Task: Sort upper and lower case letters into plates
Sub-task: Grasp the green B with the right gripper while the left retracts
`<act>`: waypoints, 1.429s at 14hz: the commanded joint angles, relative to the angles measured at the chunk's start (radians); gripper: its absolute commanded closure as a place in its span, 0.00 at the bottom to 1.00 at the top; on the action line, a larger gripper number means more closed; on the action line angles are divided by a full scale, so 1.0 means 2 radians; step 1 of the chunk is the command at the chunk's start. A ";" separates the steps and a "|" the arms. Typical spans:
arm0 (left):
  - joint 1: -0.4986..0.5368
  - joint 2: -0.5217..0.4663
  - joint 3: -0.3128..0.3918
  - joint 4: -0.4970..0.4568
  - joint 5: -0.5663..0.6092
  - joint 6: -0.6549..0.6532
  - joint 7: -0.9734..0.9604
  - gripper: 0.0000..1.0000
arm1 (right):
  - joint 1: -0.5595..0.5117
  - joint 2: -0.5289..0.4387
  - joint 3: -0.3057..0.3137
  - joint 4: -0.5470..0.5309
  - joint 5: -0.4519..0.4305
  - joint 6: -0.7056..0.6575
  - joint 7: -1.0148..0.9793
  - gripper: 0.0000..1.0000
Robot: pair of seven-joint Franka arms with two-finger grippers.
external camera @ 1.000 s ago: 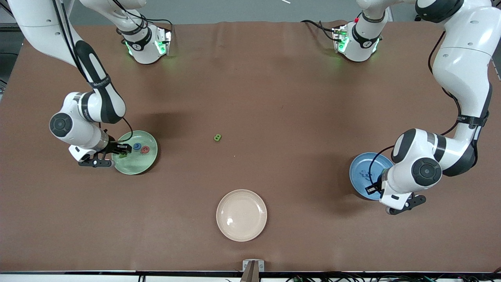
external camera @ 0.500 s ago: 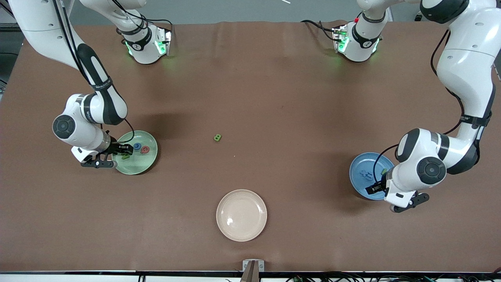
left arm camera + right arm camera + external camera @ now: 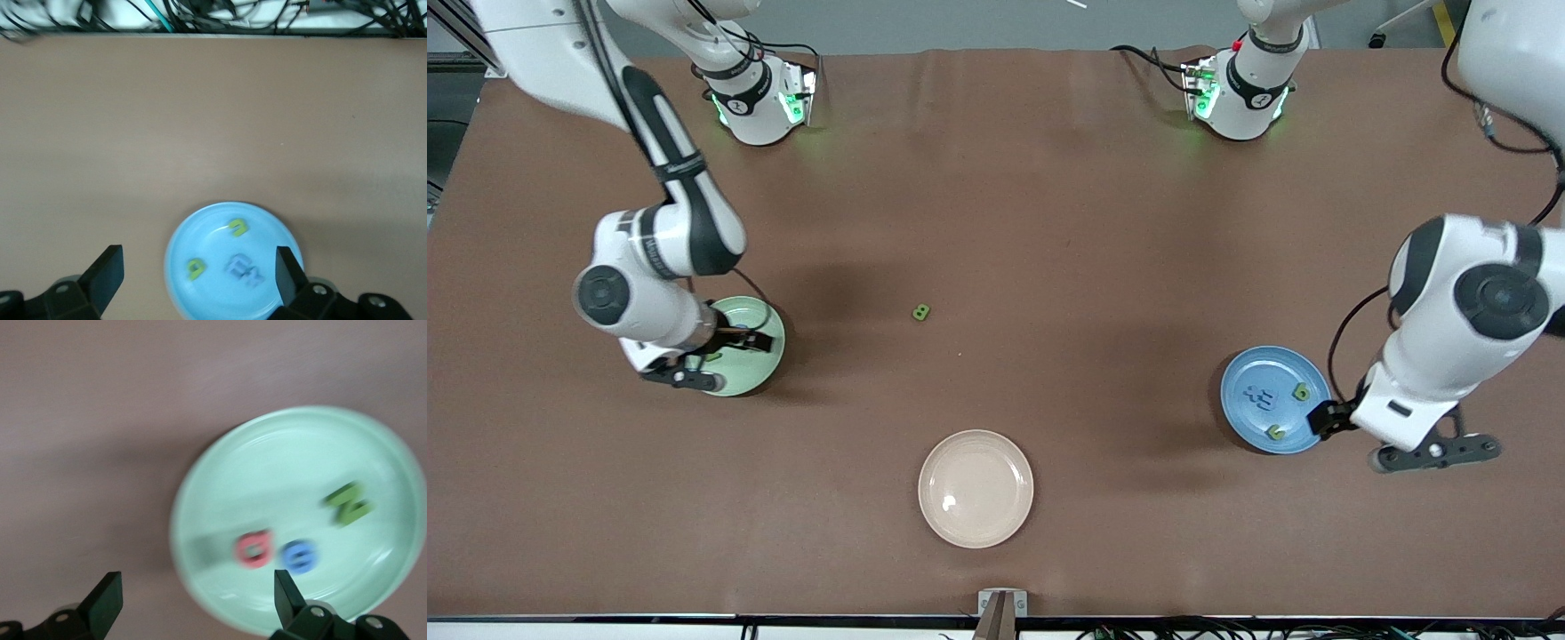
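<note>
Hovering over the pale green plate (image 3: 760, 351), the right pincer (image 3: 738, 342) had its fingers spread and empty. The arm hid part of that plate in the front view; the right wrist view showed a red letter (image 3: 253, 549), a blue letter (image 3: 299, 557) and a green letter (image 3: 348, 503) on it, shapes blurred. The left pincer (image 3: 1320, 418), also spread and empty, hung at the blue plate's (image 3: 1254, 369) four o'clock rim. That plate held two green letters (image 3: 237, 227) and two blue pieces (image 3: 241, 269), hard to read. A small green letter (image 3: 921, 312) lay alone mid-counter (image 3: 1049, 222). A cream plate (image 3: 975, 488) sat at six o'clock.
</note>
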 commanded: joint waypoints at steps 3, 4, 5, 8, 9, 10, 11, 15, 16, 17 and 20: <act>0.003 -0.073 -0.005 0.017 -0.071 -0.109 0.066 0.00 | 0.093 0.001 0.005 -0.007 0.003 0.055 0.164 0.00; 0.006 -0.079 -0.004 0.028 -0.101 -0.130 0.075 0.00 | 0.110 0.012 0.005 0.004 0.003 0.066 0.192 0.00; 0.017 -0.083 -0.005 0.038 -0.129 -0.152 0.075 0.00 | 0.124 0.027 0.005 0.021 0.003 0.069 0.220 0.00; 0.030 -0.111 -0.004 0.042 -0.154 -0.207 0.094 0.00 | 0.160 0.071 0.004 0.064 -0.003 0.073 0.293 0.00; 0.030 -0.122 -0.004 0.042 -0.155 -0.217 0.104 0.00 | 0.167 0.079 0.004 0.070 -0.007 0.079 0.315 0.00; 0.031 -0.132 -0.004 0.042 -0.155 -0.222 0.108 0.00 | 0.176 0.082 0.003 0.068 -0.009 0.089 0.329 0.00; 0.032 -0.142 -0.003 0.042 -0.167 -0.227 0.109 0.00 | 0.183 0.083 0.002 0.065 -0.008 0.095 0.334 0.00; 0.006 -0.172 0.037 0.037 -0.185 -0.243 0.143 0.00 | 0.204 0.084 0.001 0.053 -0.009 0.099 0.376 0.00; -0.014 -0.177 0.062 0.034 -0.191 -0.244 0.157 0.00 | 0.212 0.084 0.001 0.049 -0.009 0.101 0.382 0.00; -0.035 -0.190 0.095 0.021 -0.212 -0.247 0.170 0.00 | 0.217 0.084 0.001 0.043 -0.009 0.105 0.382 0.00; -0.085 -0.241 0.187 -0.041 -0.289 -0.234 0.179 0.00 | 0.223 0.083 0.001 0.014 -0.011 0.138 0.382 0.10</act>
